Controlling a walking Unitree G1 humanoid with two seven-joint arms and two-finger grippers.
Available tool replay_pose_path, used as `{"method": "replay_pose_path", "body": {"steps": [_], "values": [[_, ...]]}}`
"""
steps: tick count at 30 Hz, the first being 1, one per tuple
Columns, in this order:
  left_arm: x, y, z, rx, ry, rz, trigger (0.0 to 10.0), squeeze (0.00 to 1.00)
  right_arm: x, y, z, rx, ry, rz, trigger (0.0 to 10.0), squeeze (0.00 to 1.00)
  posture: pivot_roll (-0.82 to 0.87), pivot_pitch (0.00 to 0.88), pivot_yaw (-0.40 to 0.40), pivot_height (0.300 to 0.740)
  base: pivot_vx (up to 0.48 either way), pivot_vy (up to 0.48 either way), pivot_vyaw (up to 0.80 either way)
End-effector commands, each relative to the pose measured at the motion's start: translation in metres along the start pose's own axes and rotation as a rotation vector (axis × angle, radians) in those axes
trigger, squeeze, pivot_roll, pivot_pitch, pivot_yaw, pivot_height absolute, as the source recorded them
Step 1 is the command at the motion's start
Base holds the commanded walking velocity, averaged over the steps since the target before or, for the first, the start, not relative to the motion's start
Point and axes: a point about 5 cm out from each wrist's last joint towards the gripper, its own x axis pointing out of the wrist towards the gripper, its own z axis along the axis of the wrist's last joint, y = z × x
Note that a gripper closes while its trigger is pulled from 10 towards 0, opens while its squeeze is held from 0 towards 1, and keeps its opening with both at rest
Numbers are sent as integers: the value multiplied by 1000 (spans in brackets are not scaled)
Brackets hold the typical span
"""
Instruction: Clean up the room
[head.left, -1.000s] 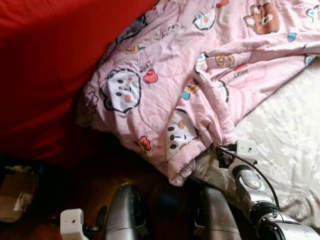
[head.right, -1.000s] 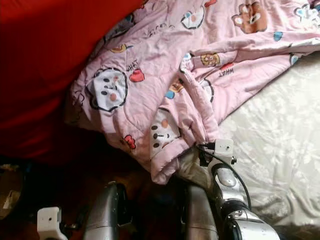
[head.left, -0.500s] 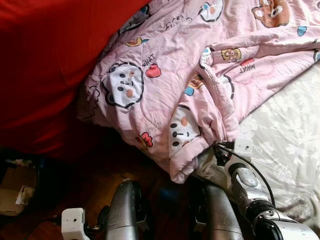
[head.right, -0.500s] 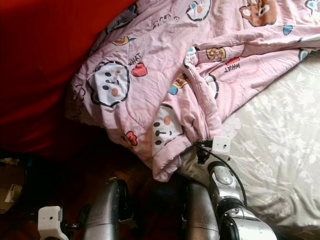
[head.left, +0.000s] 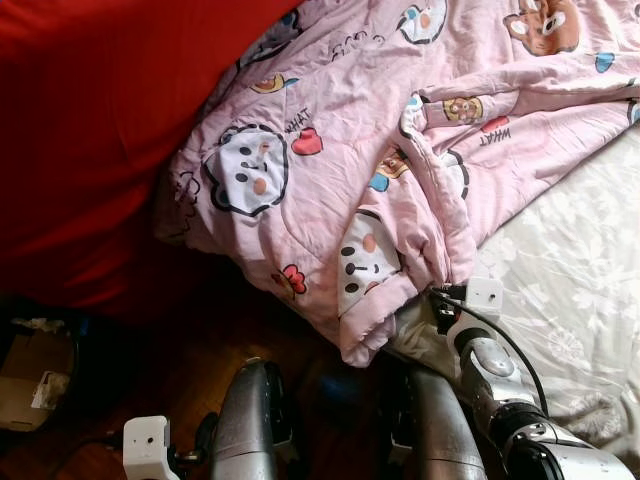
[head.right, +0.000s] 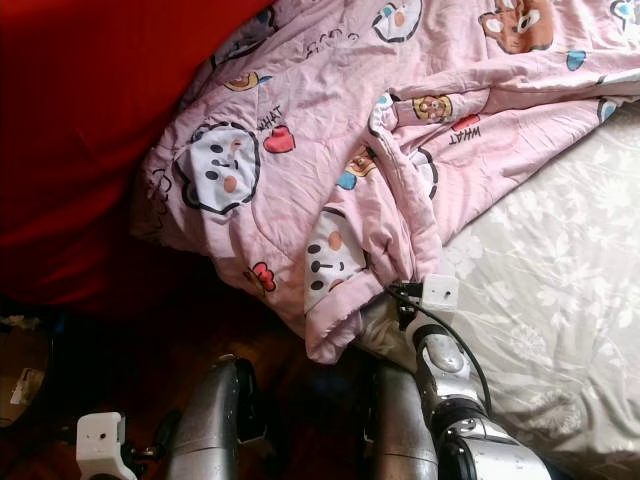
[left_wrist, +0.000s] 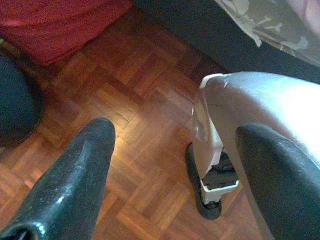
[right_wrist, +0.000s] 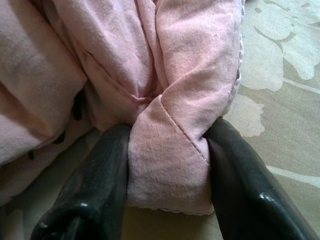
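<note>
Blanket (head.left: 400, 170) still rumpled on bed (head.left: 570, 290); right gripper (right_wrist: 167, 165) jaws pinch its hem btwn them. Left gripper (left_wrist: 175, 165) jaws spread, idle. Tidying barely begun.

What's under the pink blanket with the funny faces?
Under the pink blanket lies a pale flowered sheet, bare on the right. The red cover runs along its left edge. The right gripper pinches a fold of it. Anything else beneath is covered.

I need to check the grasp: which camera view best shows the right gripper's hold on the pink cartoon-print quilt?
The right wrist view: the right gripper pinches a fold of the pink cartoon-print quilt between both fingers. The eye views show the quilt spread out, its edge hiding the grip.
</note>
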Motion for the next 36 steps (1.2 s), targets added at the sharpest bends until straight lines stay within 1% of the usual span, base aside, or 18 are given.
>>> {"method": "replay_pose_path", "body": {"steps": [1, 14, 17, 25, 28, 32, 33, 34, 36], "values": [[-11, 7, -15, -2, 61, 29, 10000, 0, -6, 1, -19, 22, 67, 0, 0, 0, 130, 418, 56, 614, 0, 0, 0], [-7, 9, -22, -10, 83, 37, 10000, 0, -7, 2, -21, 39, 58, 5, 0, 0, 127, 413, 51, 614, 0, 0, 0], [-4, 9, -23, -13, 87, 38, 10000, 0, -8, 1, -22, 44, 54, 7, 0, 0, 127, 405, 48, 614, 0, 0, 0], [7, 11, -25, -21, 106, 49, 10000, 0, -11, -2, -25, 65, 34, -5, 0, 0, 114, 368, 49, 614, 0, 0, 0], [13, 15, -27, -21, 133, 56, 10000, 0, -11, -3, -25, 76, 20, -10, 0, 0, 100, 326, 52, 614, 0, 0, 0], [15, 16, -28, -21, 153, 64, 10000, 0, -12, -3, -25, 72, 18, -11, 0, 0, 91, 302, 55, 614, 0, 0, 0], [16, 17, -28, -23, 161, 68, 10000, 0, -12, -3, -25, 58, 13, -11, 1725, 0, 91, 294, 54, 614, 0, 0, 0], [18, 17, -29, -25, 176, 74, 10000, 0, -13, -5, -25, 60, 6, -21, 10000, 0, 87, 263, 56, 614, 0, 0, 0], [20, 18, -29, -27, 187, 80, 10000, 0, -13, -7, -26, 83, 0, -33, 10000, 0, 82, 253, 55, 614, 0, 0, 0]]}}
